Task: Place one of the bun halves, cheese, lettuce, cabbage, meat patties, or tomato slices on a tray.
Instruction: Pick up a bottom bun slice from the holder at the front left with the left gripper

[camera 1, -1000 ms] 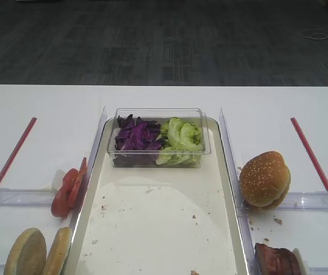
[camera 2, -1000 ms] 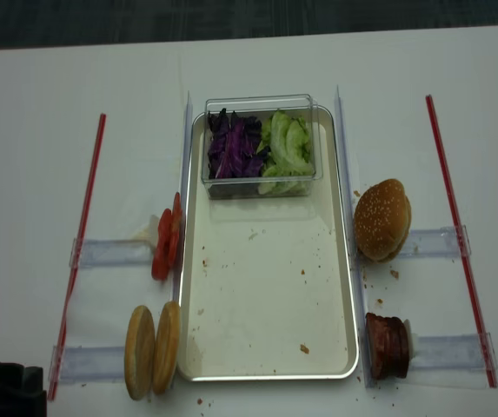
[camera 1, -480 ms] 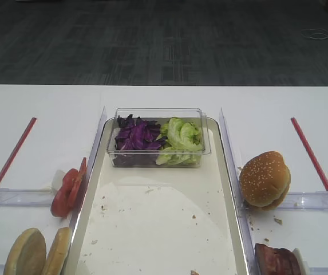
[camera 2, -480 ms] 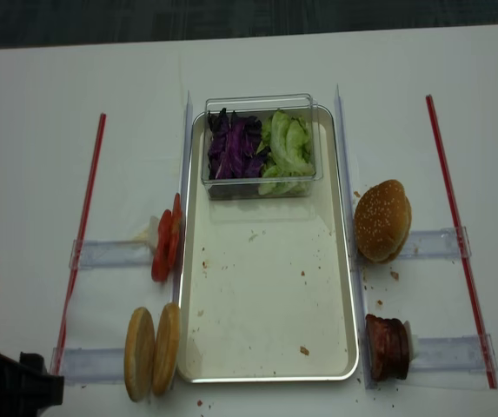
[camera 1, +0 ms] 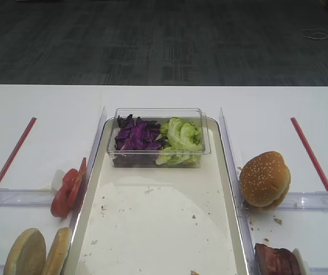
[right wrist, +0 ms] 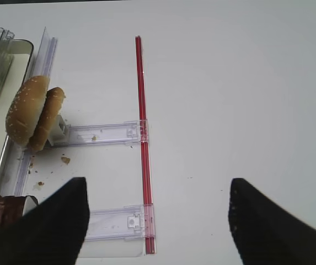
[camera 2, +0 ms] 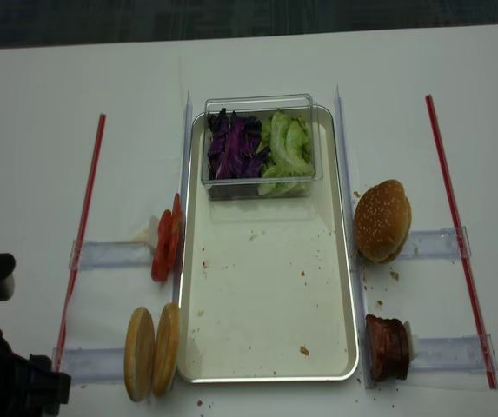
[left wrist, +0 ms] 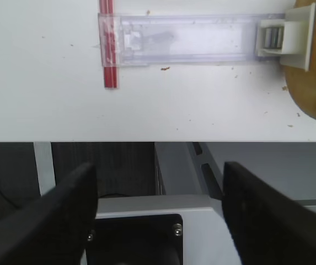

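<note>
A big white table [camera 1: 43, 109] fills the front. Behind it lies a dark grey carpet floor [camera 1: 164, 43] with a faint square pattern. The light is even.

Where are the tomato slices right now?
The tomato slices stand on edge on the white table just outside the left rim of the tray, as the overhead view shows. The bun halves sit nearer the front edge on the same side.
</note>
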